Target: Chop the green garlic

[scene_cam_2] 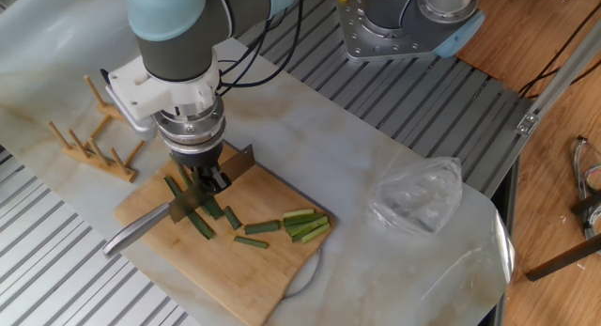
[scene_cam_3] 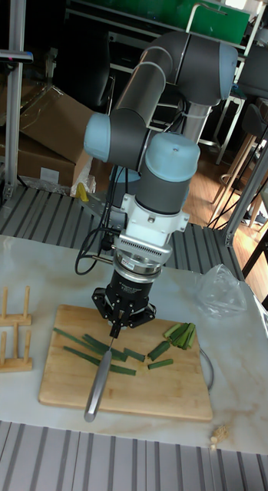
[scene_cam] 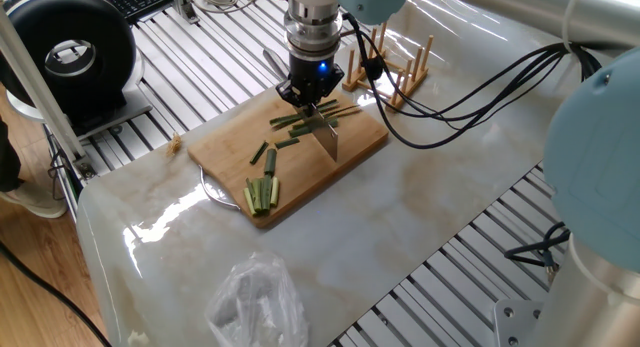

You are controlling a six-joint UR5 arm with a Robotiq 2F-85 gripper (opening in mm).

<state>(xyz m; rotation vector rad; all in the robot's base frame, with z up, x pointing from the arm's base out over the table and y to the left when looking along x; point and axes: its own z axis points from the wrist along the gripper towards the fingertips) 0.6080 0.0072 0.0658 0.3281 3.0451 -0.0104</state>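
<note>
1. Support surface: pale marble-pattern table (scene_cam: 400, 207), glossy, with slatted metal sections along its sides.
2. Wooden cutting board (scene_cam: 225, 147) lies flat on the marble.
3. Wooden peg rack (scene_cam: 395, 72) stands just beyond the board.
4. Crumpled clear plastic bag (scene_cam_2: 418, 194) lies well apart from the board.

My black matt pincer (scene_cam_2: 199, 185) grips a shiny metal knife (scene_cam_2: 178, 206) over the pale, smooth wooden board (scene_cam: 230, 147); the marble-look bench (scene_cam: 420, 197) gleams glossy, and the clear plastic bag (scene_cam_2: 418, 196) crinkles.
</note>
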